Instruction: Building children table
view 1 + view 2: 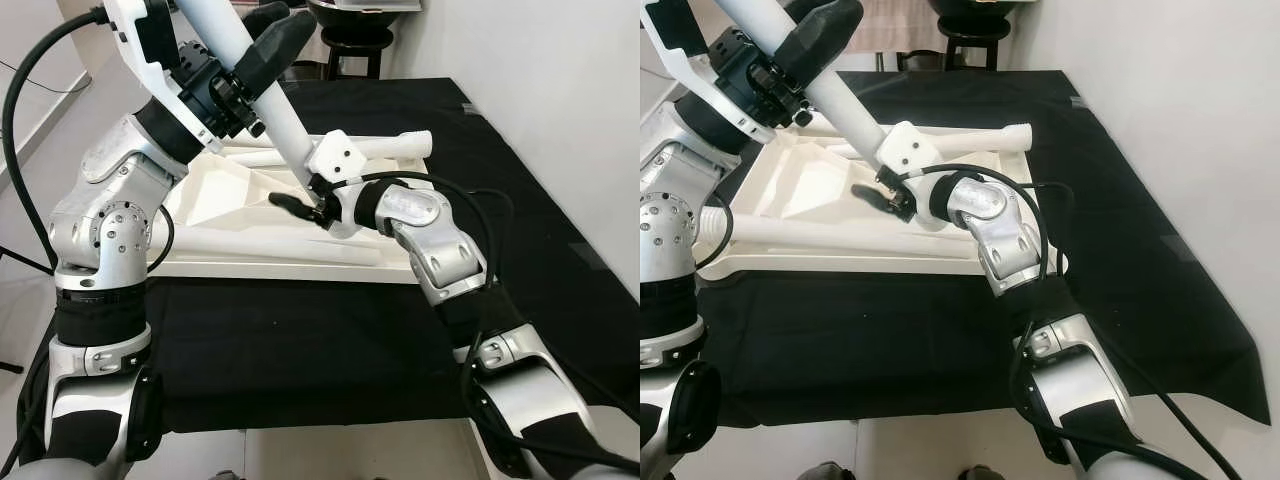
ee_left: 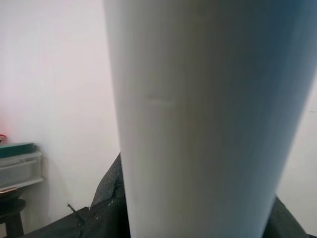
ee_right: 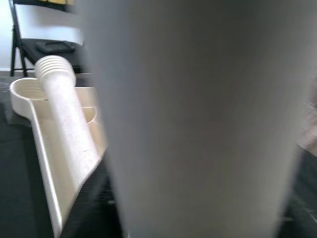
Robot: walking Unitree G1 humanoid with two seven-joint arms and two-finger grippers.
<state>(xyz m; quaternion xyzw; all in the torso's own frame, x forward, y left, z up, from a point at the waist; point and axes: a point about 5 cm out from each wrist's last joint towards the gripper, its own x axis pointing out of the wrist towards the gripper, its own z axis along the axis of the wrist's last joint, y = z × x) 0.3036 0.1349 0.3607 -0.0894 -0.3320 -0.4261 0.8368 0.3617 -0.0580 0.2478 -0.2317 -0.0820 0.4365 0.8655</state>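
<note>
A black mat carries the upturned white tabletop, with loose legs lying in it. Both silver arms reach in over it. The left gripper, raised high, has its black fingers clamped round the upper part of a white table leg slanting down toward the tabletop. The right gripper grips that leg's lower end, fingers closed around it. The right wrist view adds a threaded leg end beside a round corner socket.
</note>
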